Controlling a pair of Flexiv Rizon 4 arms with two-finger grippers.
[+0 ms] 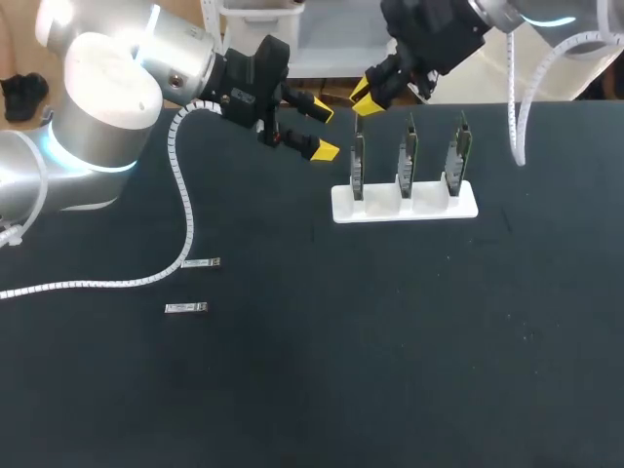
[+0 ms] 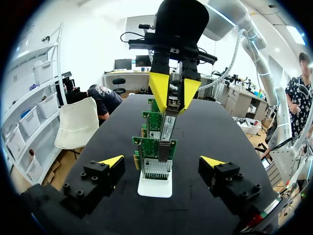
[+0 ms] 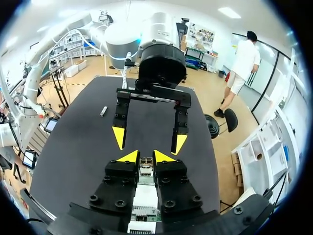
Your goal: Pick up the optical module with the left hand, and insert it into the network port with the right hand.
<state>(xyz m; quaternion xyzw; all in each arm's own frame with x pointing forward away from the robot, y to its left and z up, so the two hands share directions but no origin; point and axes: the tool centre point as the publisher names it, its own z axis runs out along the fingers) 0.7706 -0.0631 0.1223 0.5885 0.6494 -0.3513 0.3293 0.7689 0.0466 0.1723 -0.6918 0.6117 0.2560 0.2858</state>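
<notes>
My right gripper [image 1: 366,97] is shut on a silver optical module [image 2: 167,128], held upright over the leftmost of three green network cards [image 1: 358,166] in a white stand [image 1: 405,207]. In the left wrist view the module's lower end meets the metal port [image 2: 164,151] on the nearest card; how deep it sits I cannot tell. In the right wrist view the module [image 3: 145,164] shows between my right gripper's [image 3: 145,157] fingers. My left gripper [image 1: 322,129] hangs open just left of the stand, facing the cards, with nothing in it [image 2: 162,161]. It also shows ahead of my right gripper [image 3: 149,140].
Two more silver modules [image 1: 200,262] [image 1: 186,308] lie on the black table at the left, near the left arm's white cable chain [image 1: 183,210]. One module [image 3: 103,111] shows in the right wrist view to the left of the left gripper.
</notes>
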